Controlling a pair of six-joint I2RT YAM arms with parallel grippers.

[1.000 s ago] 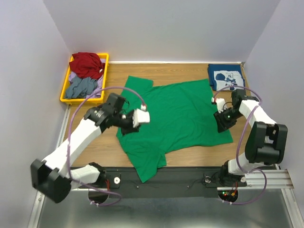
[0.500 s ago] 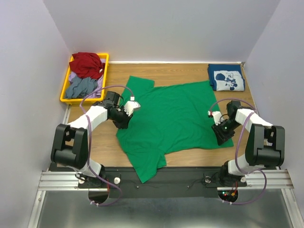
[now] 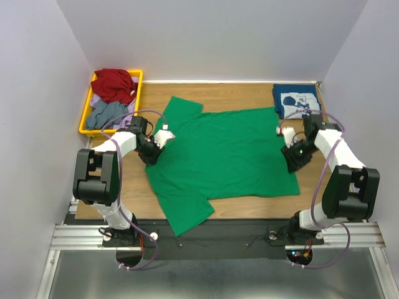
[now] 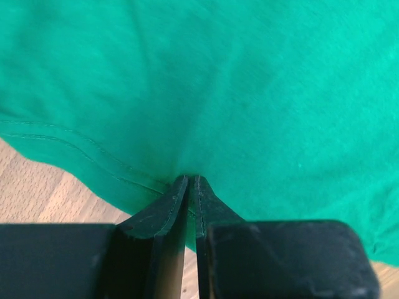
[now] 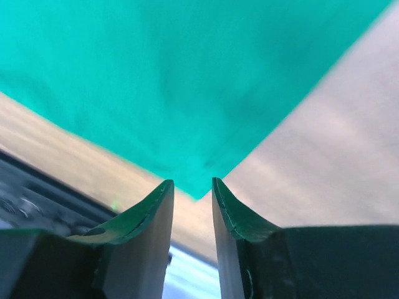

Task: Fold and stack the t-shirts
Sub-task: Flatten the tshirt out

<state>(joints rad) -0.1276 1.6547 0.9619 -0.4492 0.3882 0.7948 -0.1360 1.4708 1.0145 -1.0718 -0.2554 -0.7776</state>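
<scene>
The bright green t-shirt (image 3: 224, 156) lies spread flat on the wooden table, one sleeve toward the far left and one toward the near edge. My left gripper (image 3: 153, 151) is shut on its left hem; in the left wrist view (image 4: 192, 179) the jaws pinch the green cloth (image 4: 249, 93). My right gripper (image 3: 294, 163) hovers over the shirt's right edge, slightly open and empty. In the right wrist view (image 5: 192, 182) the shirt's near right corner (image 5: 202, 187) lies on the table below the tips. The navy t-shirt with white print (image 3: 297, 101) lies folded at the far right.
A yellow bin (image 3: 84, 121) at the far left holds a red cloth (image 3: 113, 84) and grey cloths (image 3: 106, 113). White walls close in on three sides. A black rail (image 3: 249, 230) runs along the near edge.
My left gripper has pulled the shirt's left hem leftward, so the cloth lies flatter. My right gripper has moved from the near right corner back toward the far side, and the right hem now lies straight.
</scene>
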